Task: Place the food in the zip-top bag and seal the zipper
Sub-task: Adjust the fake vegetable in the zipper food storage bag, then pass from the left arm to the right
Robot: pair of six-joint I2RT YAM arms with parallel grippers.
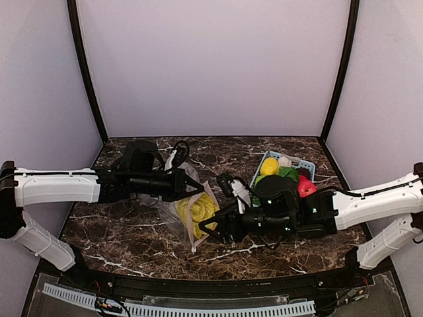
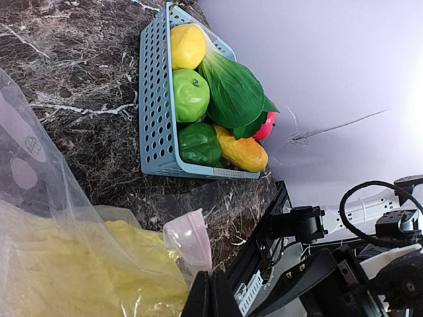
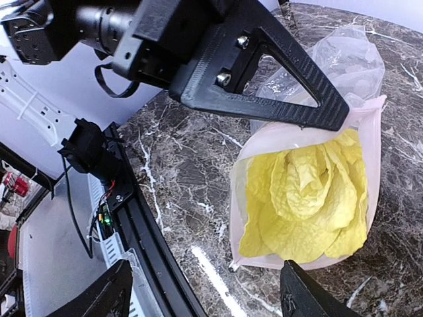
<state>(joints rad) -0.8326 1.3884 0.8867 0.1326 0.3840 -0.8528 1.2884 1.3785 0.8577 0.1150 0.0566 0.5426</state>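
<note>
The clear zip-top bag lies mid-table with the pale yellow napa cabbage inside it. My left gripper is shut on the bag's pinkish zipper strip and holds the mouth up. In the right wrist view the cabbage shows through the open mouth, under the left gripper. My right gripper is wide open and empty, just in front of the bag's mouth; it is at the bag's near edge in the top view. The lemon, green apple, orange-yellow pepper and red fruit lie in the basket.
The light-blue slotted basket stands at the right rear, also holding a green leafy vegetable. The table's black front rail runs close below the right gripper. The marble table shows around the bag.
</note>
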